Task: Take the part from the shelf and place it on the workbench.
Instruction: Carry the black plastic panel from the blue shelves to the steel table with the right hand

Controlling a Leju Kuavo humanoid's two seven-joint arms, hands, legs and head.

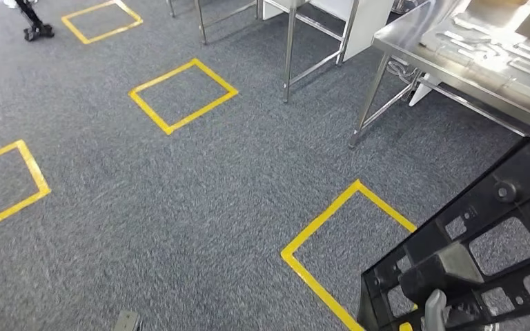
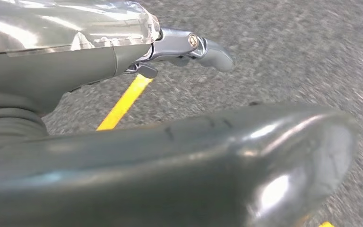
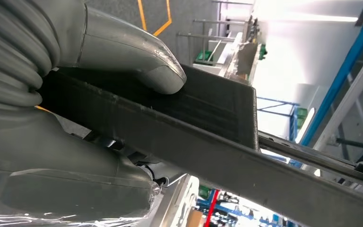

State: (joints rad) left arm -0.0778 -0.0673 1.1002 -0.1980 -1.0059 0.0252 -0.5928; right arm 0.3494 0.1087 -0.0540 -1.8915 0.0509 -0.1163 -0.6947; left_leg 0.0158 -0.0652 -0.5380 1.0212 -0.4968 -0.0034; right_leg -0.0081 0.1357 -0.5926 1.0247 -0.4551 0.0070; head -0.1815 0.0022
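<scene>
Right hand (image 1: 442,276): at 5 o'clock in the head view, nearest the camera, its fingers (image 3: 137,56) clamped on the black plastic frame part (image 1: 483,234); the wrist view shows the thumb pressing on the part's flat edge.
Part: carried in the air over the carpet, tilted, its open lattice at 4 o'clock, well apart from the desk.
Left hand (image 2: 179,47): hangs over the carpet beside a yellow line; nothing is seen in it, but whether the fingers are spread or curled I cannot tell.
Floor: grey carpet (image 1: 179,207) with yellow tape squares (image 1: 183,95), one right beneath the part.
Desk (image 1: 483,62): steel, at 1 o'clock, far off, metal pieces lying on it.
Risk: the part is long and gripped near one end, so it could swing or slip while walking, or strike the desk edge or leg on approach.
</scene>
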